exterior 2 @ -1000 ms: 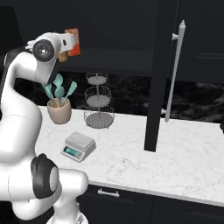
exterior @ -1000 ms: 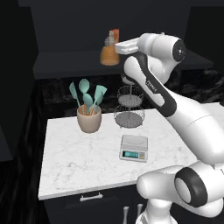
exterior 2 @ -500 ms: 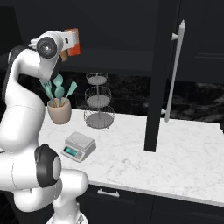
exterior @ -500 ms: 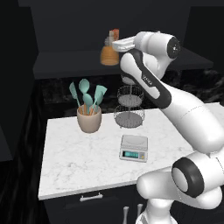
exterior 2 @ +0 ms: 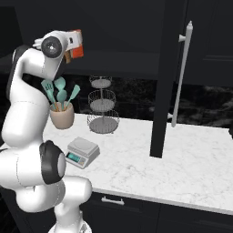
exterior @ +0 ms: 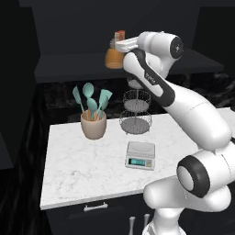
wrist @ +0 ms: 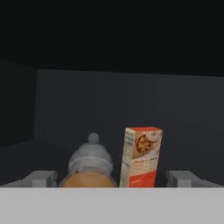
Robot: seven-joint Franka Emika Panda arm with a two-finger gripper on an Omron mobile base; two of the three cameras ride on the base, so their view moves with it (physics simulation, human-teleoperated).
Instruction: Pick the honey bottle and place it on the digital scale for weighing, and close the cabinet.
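We see our gripper (wrist: 111, 181) up inside the cabinet (wrist: 109, 105), its jaws spread wide with the honey bottle (wrist: 89, 168) standing ahead of the fingertips (wrist: 41, 178), not clamped. Just beyond it and to its right stands an orange-white carton (wrist: 141, 156). The digital scale (exterior: 140, 155) sits far below on the marble counter (exterior: 82, 170).
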